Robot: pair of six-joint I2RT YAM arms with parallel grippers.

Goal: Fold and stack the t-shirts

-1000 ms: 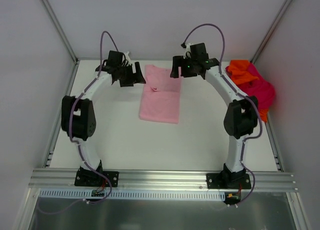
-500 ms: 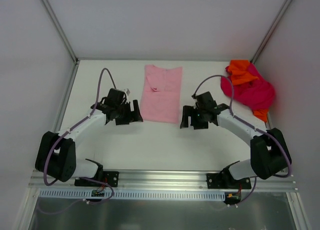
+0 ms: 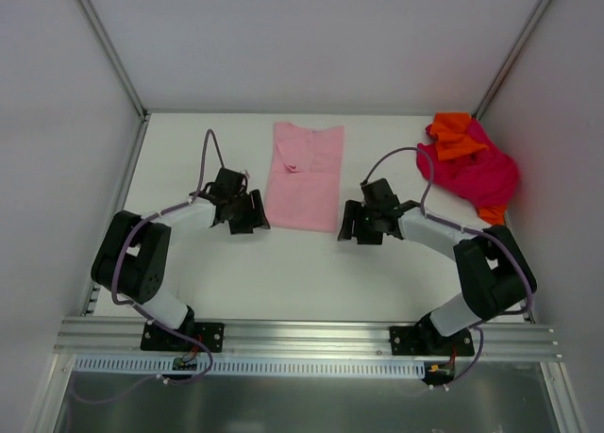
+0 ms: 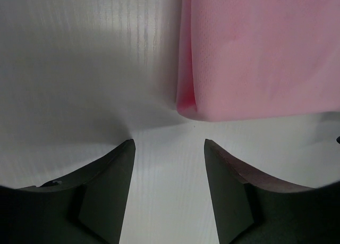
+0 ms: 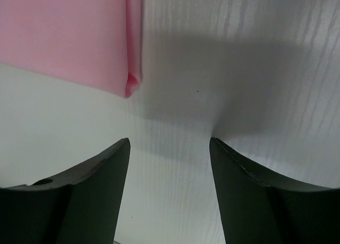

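A pink t-shirt [image 3: 306,175], folded into a long strip, lies flat at the table's middle back. Its near left corner shows in the left wrist view [image 4: 255,58], its near right corner in the right wrist view [image 5: 69,36]. My left gripper [image 3: 247,218] is open and empty, low over the table just left of the shirt's near left corner. My right gripper [image 3: 362,227] is open and empty, just right of the near right corner. A crumpled pile of orange [image 3: 455,136] and magenta [image 3: 483,174] t-shirts lies at the back right.
White walls enclose the table on the left, back and right. An aluminium rail [image 3: 302,339] with the arm bases runs along the near edge. Bare white tabletop [image 3: 293,273] lies between the arms and the shirt.
Both arms came from the shirt's far end down to its near corners a second ago. In the last half second both grippers closed partway; they are still open and empty.
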